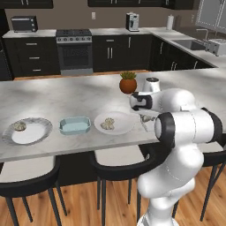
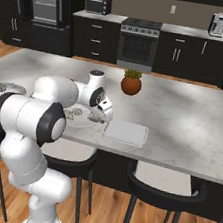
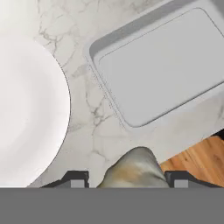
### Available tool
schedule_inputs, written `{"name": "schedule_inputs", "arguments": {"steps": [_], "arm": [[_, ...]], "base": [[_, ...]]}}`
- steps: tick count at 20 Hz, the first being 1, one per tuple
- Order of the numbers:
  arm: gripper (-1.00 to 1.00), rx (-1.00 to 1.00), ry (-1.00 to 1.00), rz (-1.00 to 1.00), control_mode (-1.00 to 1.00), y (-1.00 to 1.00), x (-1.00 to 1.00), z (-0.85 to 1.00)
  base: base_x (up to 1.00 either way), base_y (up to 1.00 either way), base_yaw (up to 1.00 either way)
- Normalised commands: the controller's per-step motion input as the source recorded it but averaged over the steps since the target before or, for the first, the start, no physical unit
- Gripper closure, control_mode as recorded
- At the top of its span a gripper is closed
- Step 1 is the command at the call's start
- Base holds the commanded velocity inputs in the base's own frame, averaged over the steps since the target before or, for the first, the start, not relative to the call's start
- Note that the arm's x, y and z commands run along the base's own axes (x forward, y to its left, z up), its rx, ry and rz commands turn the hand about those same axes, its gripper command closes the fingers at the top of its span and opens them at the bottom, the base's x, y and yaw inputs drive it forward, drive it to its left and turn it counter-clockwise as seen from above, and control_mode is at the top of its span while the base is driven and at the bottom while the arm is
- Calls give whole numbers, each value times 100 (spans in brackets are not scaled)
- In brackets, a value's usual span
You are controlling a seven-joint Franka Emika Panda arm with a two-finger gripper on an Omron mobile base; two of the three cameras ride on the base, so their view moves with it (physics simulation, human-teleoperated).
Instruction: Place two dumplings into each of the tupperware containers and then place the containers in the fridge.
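**Dumpling in hand, tub just ahead**

Our gripper [image 3: 127, 179] holds a dumpling [image 3: 133, 168] between its fingers, over the counter [image 3: 98, 127] between plate [image 3: 30, 109] and open tub [image 3: 162, 70]. The tub lies up and right of the dumpling — near, long axis slanting away — no lid on.

Fingers [image 3: 127, 178] clamped (arm bent low).

A long grey-veined marble island counter [image 1: 66, 95] with black padded stools [image 1: 117, 170] stands on warm wooden plank flooring [image 2: 108, 211], backed by dark cabinets [image 1: 121, 52] and a stainless steel oven range [image 1: 74, 50].
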Motion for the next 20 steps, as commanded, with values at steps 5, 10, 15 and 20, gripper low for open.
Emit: {"name": "schedule_inputs", "arguments": {"steps": [5, 10, 15, 20], "arm": [[100, -1, 0, -32, -100, -98, 3, 31], [100, 0, 0, -27, -100, -78, 35, 53], [100, 0, 0, -15, -100, -55, 35, -22], [100, 0, 0, -6, -100, -36, 39, -71]], "base": [[0, 0, 0], [0, 0, 0], [0, 0, 0], [0, 0, 0]]}}
